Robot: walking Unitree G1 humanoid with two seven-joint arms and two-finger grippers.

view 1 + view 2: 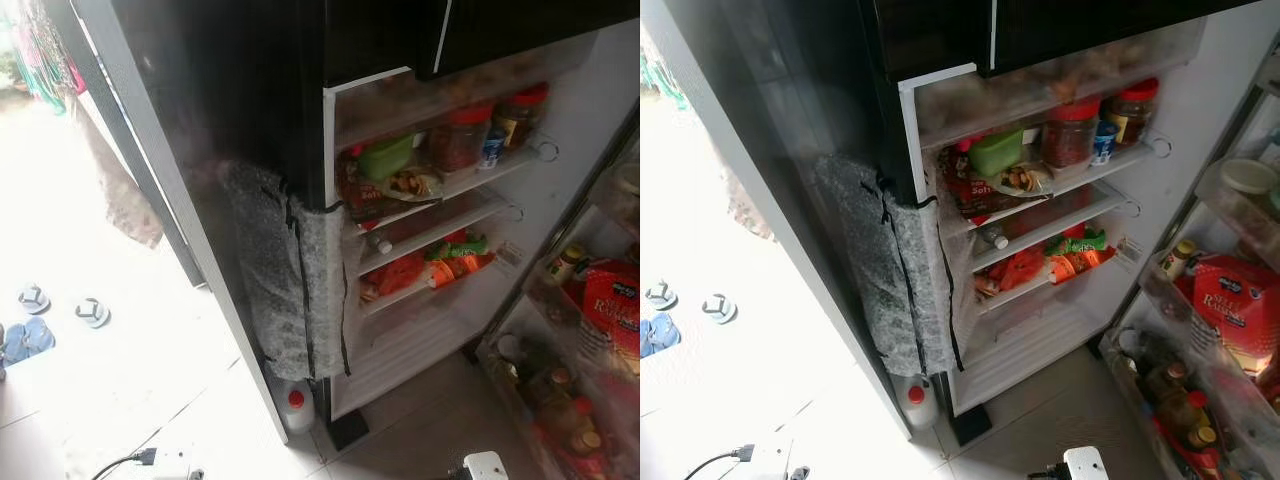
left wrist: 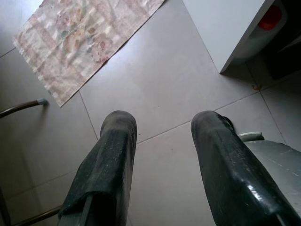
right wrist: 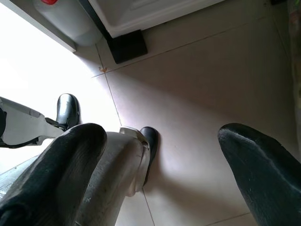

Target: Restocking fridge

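fridge (image 1: pixel 300 120) open, bubble wrap (image 1: pixel 290 290) on corner, jug (image 1: pixel 296 405) beside

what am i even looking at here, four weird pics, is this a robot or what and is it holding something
It is a walking humanoid robot that restocks a fridge. The two top pictures come from its head camera, looking down into the open fridge. The shelves hold red-lidded jars, a green container and orange packets; the door rack holds bottles and a red packet. A white jug with a red cap stands on the floor beside the fridge.

The two lower pictures come from cameras on its wrists, looking along each tool's black fingers at the tiled floor. The left tool and right tool are both open and hold nothing.
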